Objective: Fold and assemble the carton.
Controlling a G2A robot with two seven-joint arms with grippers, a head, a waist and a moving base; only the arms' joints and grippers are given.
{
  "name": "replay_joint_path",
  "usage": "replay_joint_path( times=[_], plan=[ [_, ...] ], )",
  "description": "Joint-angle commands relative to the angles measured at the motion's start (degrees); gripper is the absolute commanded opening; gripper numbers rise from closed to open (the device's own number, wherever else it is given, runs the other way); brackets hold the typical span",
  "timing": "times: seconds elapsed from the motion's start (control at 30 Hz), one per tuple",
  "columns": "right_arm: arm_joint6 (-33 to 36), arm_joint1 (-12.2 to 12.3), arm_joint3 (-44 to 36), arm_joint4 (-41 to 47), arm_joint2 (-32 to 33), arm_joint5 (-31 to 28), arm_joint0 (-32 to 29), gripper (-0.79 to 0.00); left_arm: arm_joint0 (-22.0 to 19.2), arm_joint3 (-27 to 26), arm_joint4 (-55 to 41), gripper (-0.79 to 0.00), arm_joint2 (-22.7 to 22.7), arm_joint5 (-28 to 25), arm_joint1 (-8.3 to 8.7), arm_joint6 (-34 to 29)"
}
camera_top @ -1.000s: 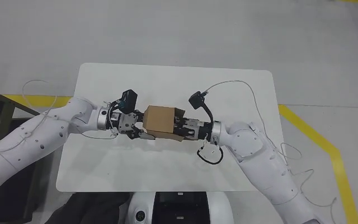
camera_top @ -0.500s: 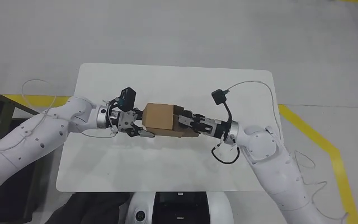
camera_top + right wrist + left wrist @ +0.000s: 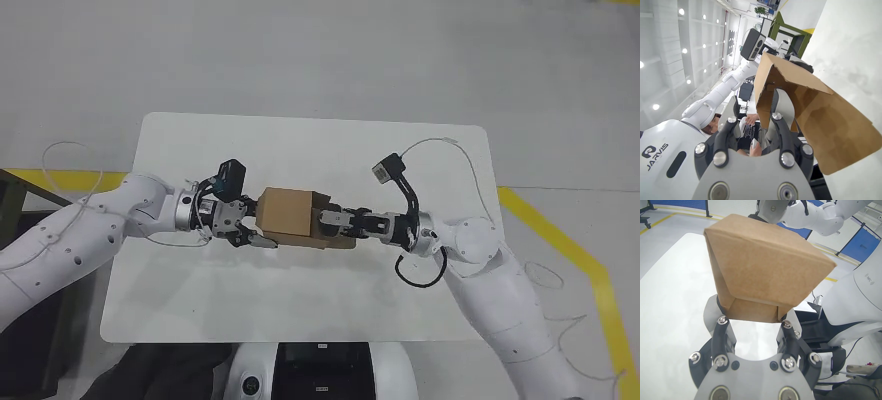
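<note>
Spanning the gap between the two arms, the brown carton (image 3: 288, 215) is held over the middle of the table (image 3: 300, 300), with its length running left to right. Its left end is clamped across its width by the left gripper (image 3: 243, 222), one finger (image 3: 721, 321) being pressed to each side of that end. Its right end is open, and a broad flap is stood out from it. The right gripper (image 3: 328, 221) is set at this open end with its fingers spread. One finger (image 3: 783, 108) is placed inside the carton and the other is kept outside, with a carton wall between them. Whether that wall is touched cannot be told.

The table is white and round-cornered, and faint grey smudges are seen on it in the right wrist view. A thin white cable (image 3: 445, 141) is looped over its far right part. The table is surrounded by a pale grey floor (image 3: 320, 60), on which yellow tape (image 3: 555, 231) is laid at the left and at the right. In the left wrist view blue panels (image 3: 864, 242) on black feet are seen on the floor beyond the table. In the right wrist view a green frame (image 3: 791, 32) is seen past the table's edge, and round ceiling lights (image 3: 684, 50) are set in a white gridded ceiling.
</note>
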Motion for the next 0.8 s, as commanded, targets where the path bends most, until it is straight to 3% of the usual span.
replay_joint_path(
  times=[0.0,0.13,0.3,0.5,0.63,0.73,0.77],
  plan=[
    [-0.53,-0.12,0.34,-0.69,-0.85,2.06,0.96,-0.443,0.02,0.00,0.21,-0.591,0.00,0.00,-0.01,0.08],
    [1.40,-0.37,0.87,1.68,-2.31,4.10,2.55,-0.551,-0.06,0.00,0.68,-0.591,0.00,0.00,0.02,0.27],
    [2.09,-0.56,1.00,1.14,-4.01,6.54,4.23,-0.471,-0.06,0.13,1.15,-0.588,0.00,0.00,-0.18,-0.56],
    [1.65,-1.02,1.83,0.69,-6.59,8.72,6.07,-0.483,-0.20,0.22,1.16,-0.588,0.00,0.00,-0.70,-1.43],
    [1.05,-1.41,2.90,1.74,-7.91,9.18,7.06,-0.566,-0.42,0.33,1.42,-0.585,0.00,0.00,-0.89,-1.49],
    [0.83,-1.64,3.48,2.27,-8.68,9.27,7.59,-0.785,-0.43,0.39,1.57,-0.582,0.00,0.00,-0.98,-1.53],
    [0.75,-1.69,3.69,2.50,-8.79,9.25,7.70,-0.785,-0.42,0.42,1.58,-0.579,0.00,0.00,-1.00,-1.52]
  ],
)
